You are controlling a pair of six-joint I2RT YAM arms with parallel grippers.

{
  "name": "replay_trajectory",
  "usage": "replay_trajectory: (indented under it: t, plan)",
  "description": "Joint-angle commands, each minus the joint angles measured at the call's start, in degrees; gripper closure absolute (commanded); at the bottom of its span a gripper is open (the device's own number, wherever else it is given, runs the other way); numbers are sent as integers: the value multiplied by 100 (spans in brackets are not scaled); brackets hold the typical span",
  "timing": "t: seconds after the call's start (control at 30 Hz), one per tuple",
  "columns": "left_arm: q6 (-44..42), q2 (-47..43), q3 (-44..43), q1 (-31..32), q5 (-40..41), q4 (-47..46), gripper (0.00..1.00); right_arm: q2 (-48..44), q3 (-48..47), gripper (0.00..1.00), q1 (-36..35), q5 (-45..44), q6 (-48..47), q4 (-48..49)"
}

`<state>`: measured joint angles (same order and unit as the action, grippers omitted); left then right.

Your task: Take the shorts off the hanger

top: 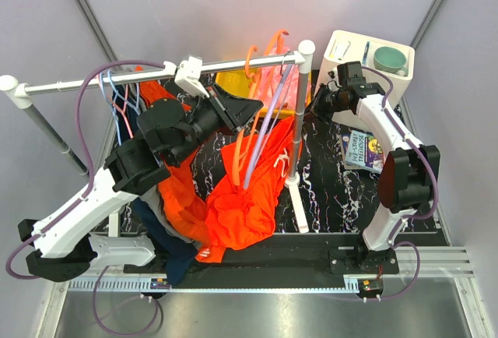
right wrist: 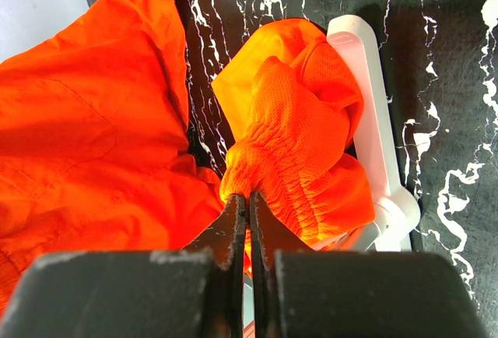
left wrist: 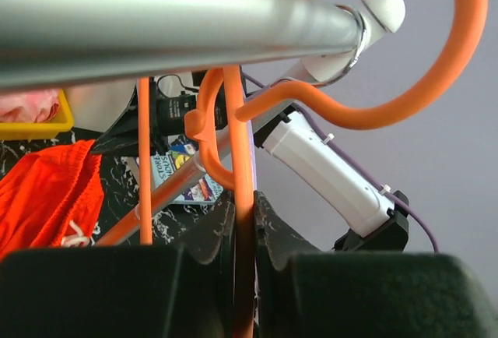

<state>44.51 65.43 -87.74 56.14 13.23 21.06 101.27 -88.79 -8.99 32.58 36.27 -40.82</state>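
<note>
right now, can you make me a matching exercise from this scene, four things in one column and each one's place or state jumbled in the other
Things:
1. left gripper
2. right gripper
3. round teal cup
4. colourful flat book

Places or states:
a. lying on the black marbled table
b. shut on a bright orange plastic hanger
c. on top of the white square box
d. shut, with the bright orange cloth shorts beyond its tips

Pairs: 1-b, 2-d, 3-c, 4-a
</note>
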Motion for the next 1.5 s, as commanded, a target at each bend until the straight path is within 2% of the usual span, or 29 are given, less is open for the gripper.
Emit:
replay_trajectory:
  t: [0.0, 0.2, 0.27, 0.3, 0.37, 0.4, 0.53, 0.6, 0.63, 0.67, 0.77, 0.93, 1.07, 1.1, 1.17, 1.43, 1.47]
  plan:
    - [418, 189, -137, 432, 1670, 1312, 100, -310, 29, 98, 20, 135, -59, 127]
    - [286, 426, -462, 776, 2489, 1875, 100, -345, 55, 98, 12, 144, -41, 144]
    - [260, 479, -498, 819, 2570, 1954, 97, -345, 73, 98, 12, 144, -33, 153]
    - [268, 480, -489, 828, 2588, 1955, 90, -354, 73, 98, 12, 144, -41, 162]
    - [286, 453, -489, 837, 2570, 1937, 82, -354, 82, 98, 20, 144, -41, 162]
    - [251, 471, -515, 837, 2527, 1937, 73, -354, 82, 98, 21, 152, -33, 171]
    - [32, 366, -437, 846, 2281, 1858, 47, -345, -6, 98, 12, 135, -32, 171]
    - [-109, 208, -306, 855, 2044, 1700, 41, -354, -85, 98, 12, 91, -15, 136]
    - [-240, 155, -270, 863, 1973, 1639, 31, -354, -199, 98, 12, 56, -24, 118]
    - [-293, 24, -226, 864, 1807, 1577, 28, -354, -261, 98, 12, -75, -41, 92]
    - [-540, -205, -76, 872, 1386, 1463, 25, -372, -585, 98, 29, -365, -172, -162]
    - [-785, -714, 257, 872, 602, 937, 29, -573, -1262, 98, 213, -796, -340, -532]
    - [-1005, -944, 197, 872, 259, 847, 25, -793, -1710, 98, 503, -867, -270, -672]
    - [-1110, -970, 162, 872, 206, 847, 19, -820, -1955, 98, 582, -885, -261, -717]
    - [-1199, -1050, 118, 872, 84, 847, 19, -872, -2229, 99, 653, -989, -261, -848]
    - [-1322, -1418, 205, 872, -128, 926, 18, -759, -4644, 100, 768, -1456, -209, -1244]
    - [-1331, -1428, 188, 872, -119, 944, 18, -663, -5221, 100, 768, -1500, -217, -1314]
